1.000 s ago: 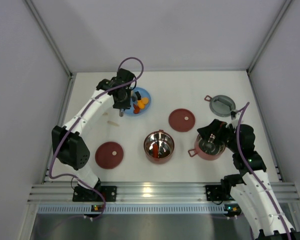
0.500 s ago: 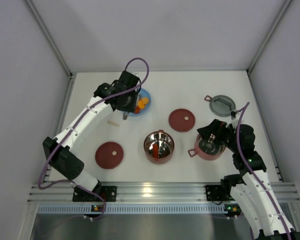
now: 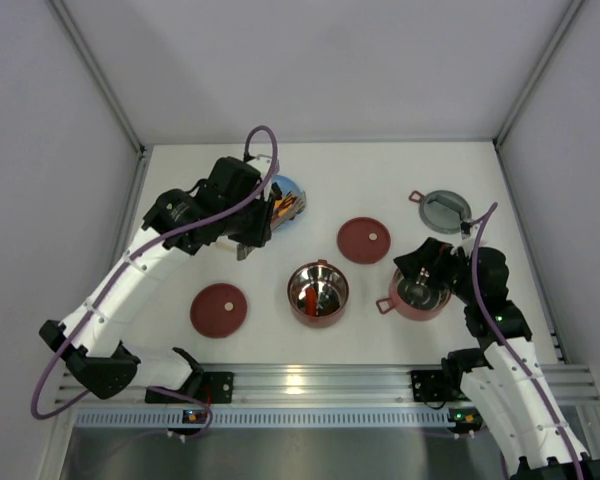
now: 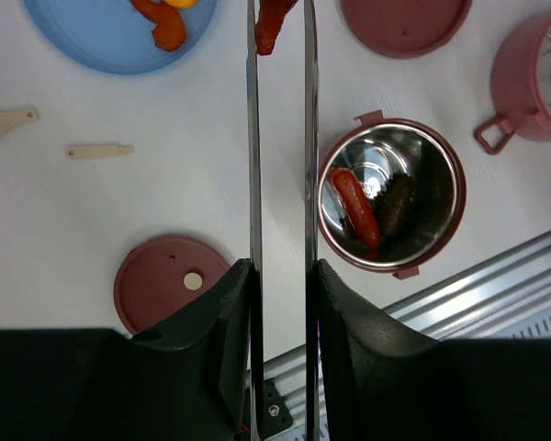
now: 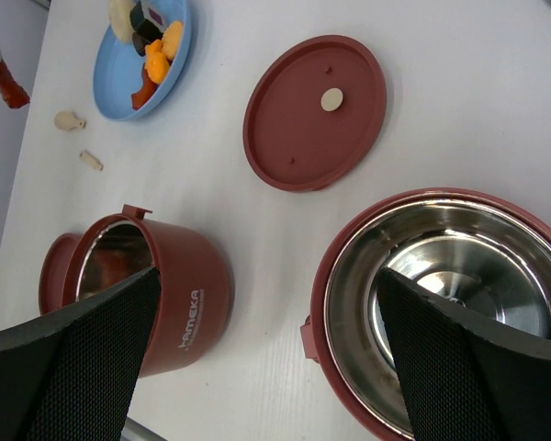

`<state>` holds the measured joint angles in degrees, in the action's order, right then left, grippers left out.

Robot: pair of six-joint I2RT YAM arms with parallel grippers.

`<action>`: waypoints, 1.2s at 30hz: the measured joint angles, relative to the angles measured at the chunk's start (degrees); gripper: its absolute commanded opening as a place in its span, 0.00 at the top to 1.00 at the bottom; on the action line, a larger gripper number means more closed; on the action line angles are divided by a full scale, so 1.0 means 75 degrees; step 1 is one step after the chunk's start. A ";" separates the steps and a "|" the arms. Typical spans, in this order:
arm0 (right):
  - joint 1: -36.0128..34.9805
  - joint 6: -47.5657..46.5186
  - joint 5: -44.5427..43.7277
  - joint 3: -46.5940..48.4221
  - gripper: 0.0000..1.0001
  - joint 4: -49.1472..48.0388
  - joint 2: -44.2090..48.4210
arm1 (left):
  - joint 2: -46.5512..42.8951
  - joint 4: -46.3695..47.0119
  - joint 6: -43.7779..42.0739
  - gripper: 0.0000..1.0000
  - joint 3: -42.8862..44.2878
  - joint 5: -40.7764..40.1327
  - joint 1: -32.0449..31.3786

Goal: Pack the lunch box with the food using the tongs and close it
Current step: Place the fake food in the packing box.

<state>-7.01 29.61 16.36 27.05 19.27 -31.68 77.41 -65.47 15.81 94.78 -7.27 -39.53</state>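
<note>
On side of middle bowl: white lettering, roughly "tameka". Left fingers clenched on tongs, tips pinching red food piece. Right fingers spread wide, empty, over other bowl.

Bright, even overhead light on the white table; shadows are soft and faint. Glare spots show inside the centre bowl and on the rail at 6 o'clock. The tongs carry mirror streaks. The black fingers at 6 o'clock are underexposed.
</note>
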 measured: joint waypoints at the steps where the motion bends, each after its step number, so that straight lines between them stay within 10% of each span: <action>1: 0.0000 0.0003 0.0000 0.0000 0.01 0.0003 0.0000 | -0.0090 -0.0055 -0.0047 1.00 0.0000 0.0082 -0.0085; 36: 0.0000 0.0006 -0.0026 0.0000 0.01 -0.0009 -0.0102 | -0.1638 -0.0597 0.0125 0.90 -0.1926 0.1970 -0.1443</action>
<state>-7.01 29.65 16.16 27.05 19.20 -32.45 65.12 -69.95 16.75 80.34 7.51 -50.35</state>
